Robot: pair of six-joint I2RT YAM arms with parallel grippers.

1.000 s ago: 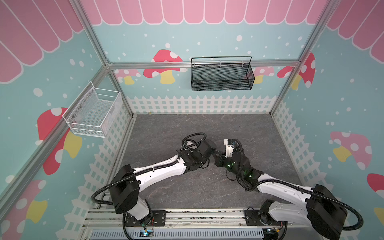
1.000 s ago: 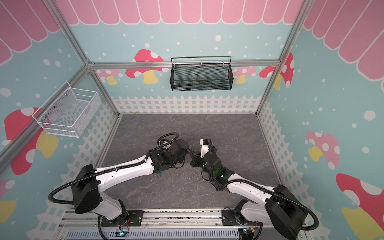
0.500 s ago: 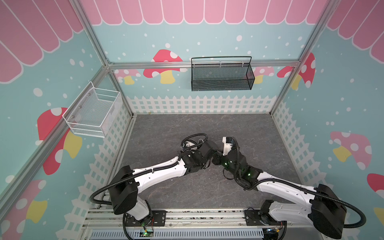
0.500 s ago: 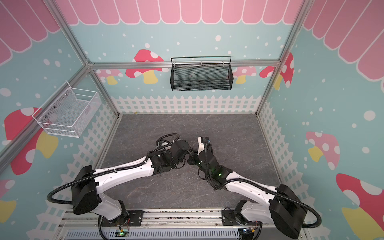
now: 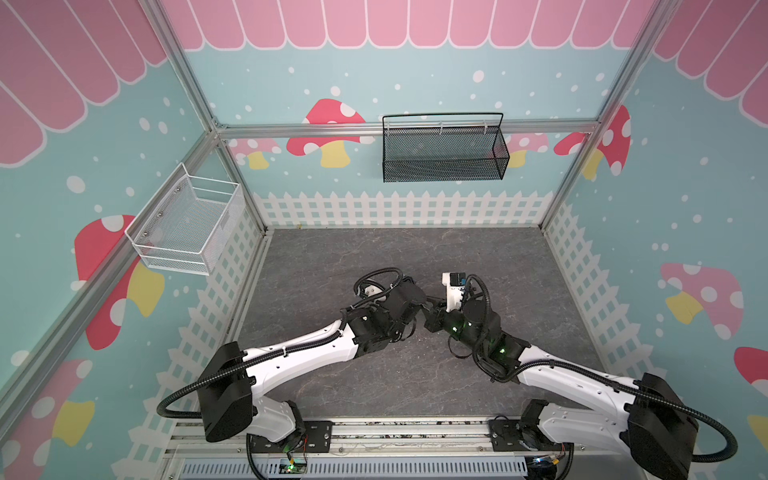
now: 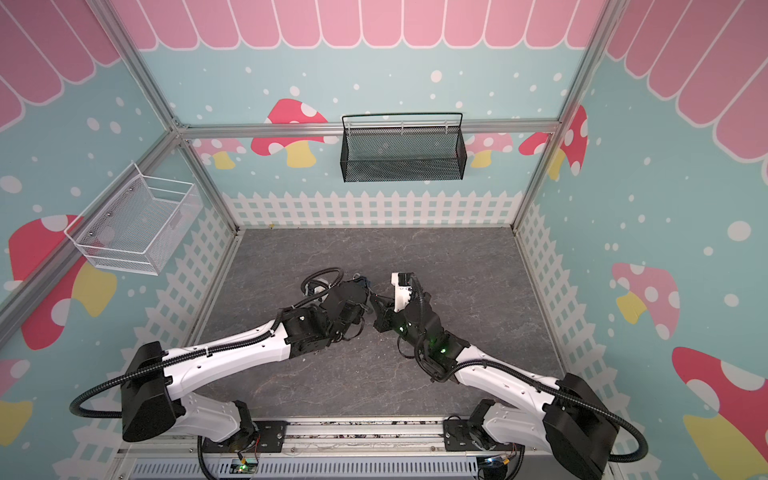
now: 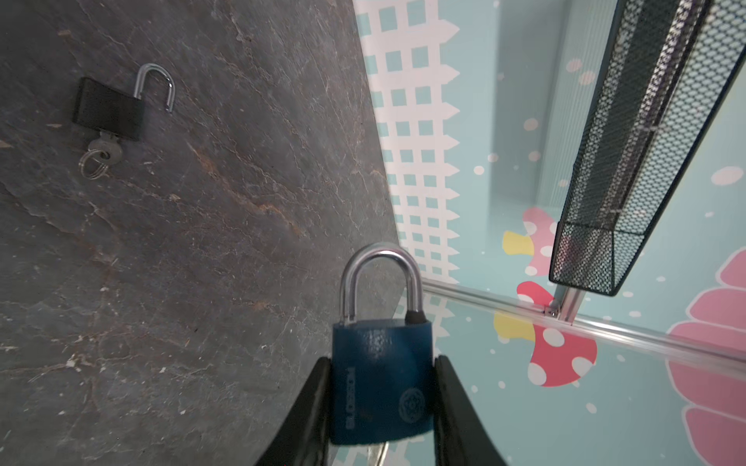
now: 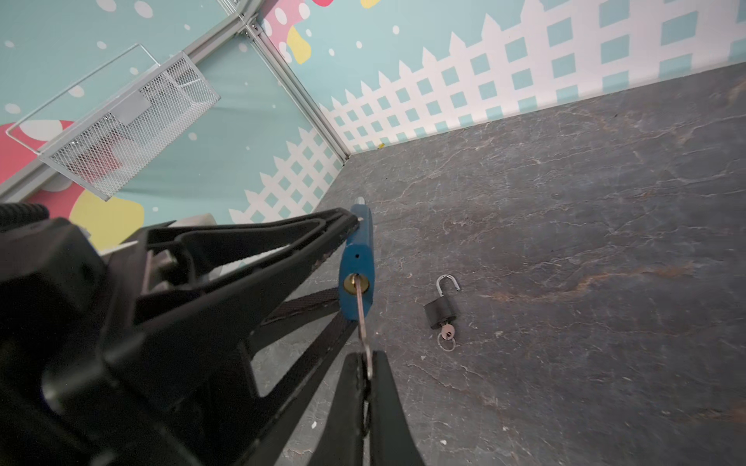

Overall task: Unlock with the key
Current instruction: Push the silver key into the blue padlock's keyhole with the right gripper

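My left gripper (image 7: 381,363) is shut on a blue padlock (image 7: 381,375), its fingers pressing the two narrow sides of the body. The silver shackle (image 7: 379,274) points away from the wrist, with both legs down in the body. My right gripper (image 8: 366,359) is shut on the head of a thin silver key (image 8: 362,314). The key's blade sits in the brass keyhole at the bottom of the blue padlock (image 8: 356,258). In both top views the left gripper (image 5: 422,300) and the right gripper (image 5: 433,311) meet tip to tip above the middle of the floor, hiding padlock and key.
A black padlock (image 8: 439,311) lies on the dark stone floor (image 5: 332,257) with its shackle open and a key on a ring in it; the left wrist view shows it too (image 7: 109,109). A black mesh basket (image 5: 442,151) hangs on the back wall, a white wire basket (image 5: 187,226) on the left wall.
The two grippers have risen a little and still meet tip to tip. The right wrist has shifted a little to the left toward the left gripper.
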